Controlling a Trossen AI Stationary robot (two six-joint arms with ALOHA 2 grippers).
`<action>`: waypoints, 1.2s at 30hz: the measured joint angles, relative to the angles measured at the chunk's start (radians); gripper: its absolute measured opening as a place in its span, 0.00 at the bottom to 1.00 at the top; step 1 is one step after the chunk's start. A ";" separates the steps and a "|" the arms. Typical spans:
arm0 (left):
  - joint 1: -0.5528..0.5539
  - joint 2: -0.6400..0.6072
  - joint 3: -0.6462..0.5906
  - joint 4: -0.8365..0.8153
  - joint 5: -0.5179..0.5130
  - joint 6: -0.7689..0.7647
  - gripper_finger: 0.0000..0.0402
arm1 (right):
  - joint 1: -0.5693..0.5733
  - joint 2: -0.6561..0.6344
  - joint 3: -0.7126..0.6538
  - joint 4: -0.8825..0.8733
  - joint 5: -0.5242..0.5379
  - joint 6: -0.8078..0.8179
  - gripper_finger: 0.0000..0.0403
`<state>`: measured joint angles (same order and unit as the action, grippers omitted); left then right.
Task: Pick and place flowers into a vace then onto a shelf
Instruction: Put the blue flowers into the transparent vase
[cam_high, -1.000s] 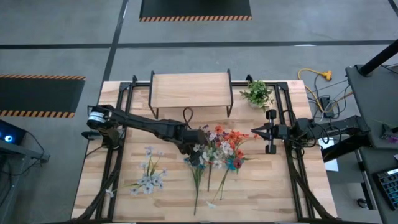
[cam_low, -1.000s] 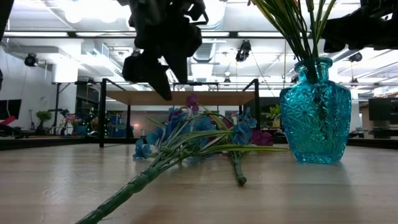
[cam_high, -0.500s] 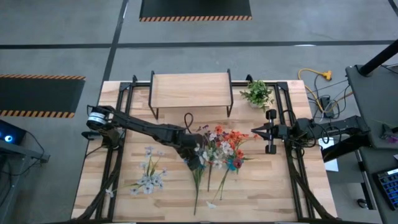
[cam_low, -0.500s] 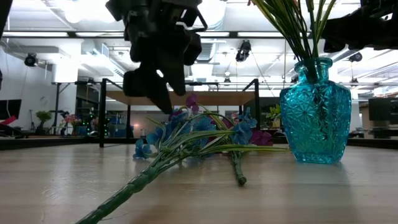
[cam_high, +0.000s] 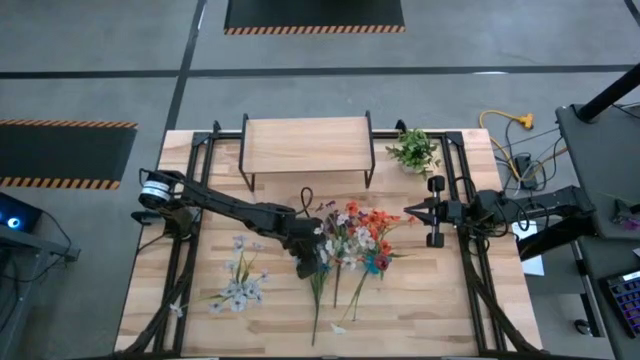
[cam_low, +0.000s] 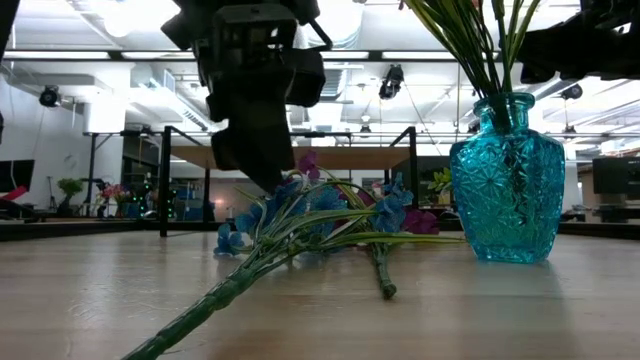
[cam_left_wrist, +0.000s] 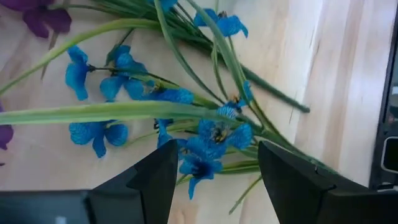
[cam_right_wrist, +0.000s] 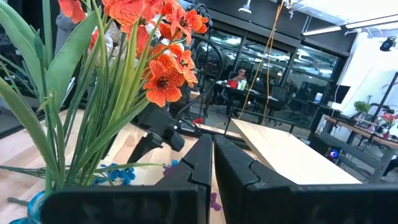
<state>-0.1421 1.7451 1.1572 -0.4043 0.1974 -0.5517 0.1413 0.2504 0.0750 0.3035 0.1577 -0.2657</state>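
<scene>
- The large light wood tabletop (cam_high: 200, 300) carries everything; at its far edge stands the low shelf with a light wood plank top and thin black metal legs (cam_high: 306, 145), with nothing on it.
- The dark left arm reaches across to mid-table, its left gripper (cam_high: 306, 262) hanging low over the loose flowers, fingers spread with nothing between them. In the left wrist view the two fingers frame a small blue bloom.
- The dark right arm waits at the table's right side, its right gripper (cam_high: 412, 212) closed and empty, pointing toward the bouquet.
- The faceted turquoise glass vase (cam_low: 507, 184) already holds a bunch of green stems with orange-red blooms (cam_right_wrist: 163, 37).
- The thin green-stemmed loose flowers with blue and purple blooms (cam_low: 300, 215) lie flat on the wood just beside the vase; a pale separate bunch (cam_high: 238, 283) lies well apart to the left.
- Step in hand, as I judge it: picking the next stem. The next move calls for lowering the spread fingers around one stem and closing.
- From above the vase is buried under blooms; its neck opening cannot be seen. In the low view the gripper hides the shelf's middle, and which single stem is targeted is hard to tell.
</scene>
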 joint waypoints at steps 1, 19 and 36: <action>0.000 0.000 -0.005 0.000 0.000 0.001 0.51 | 0.000 0.000 0.000 0.000 0.000 0.000 0.02; -0.004 0.000 -0.120 0.169 0.012 0.047 0.51 | 0.000 0.000 0.000 0.000 0.000 0.000 0.02; -0.013 0.000 -0.141 0.203 0.012 0.106 0.42 | 0.000 0.000 0.000 0.000 0.000 -0.005 0.02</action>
<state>-0.1547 1.7454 1.0161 -0.2012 0.2092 -0.4453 0.1412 0.2504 0.0750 0.3035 0.1579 -0.2704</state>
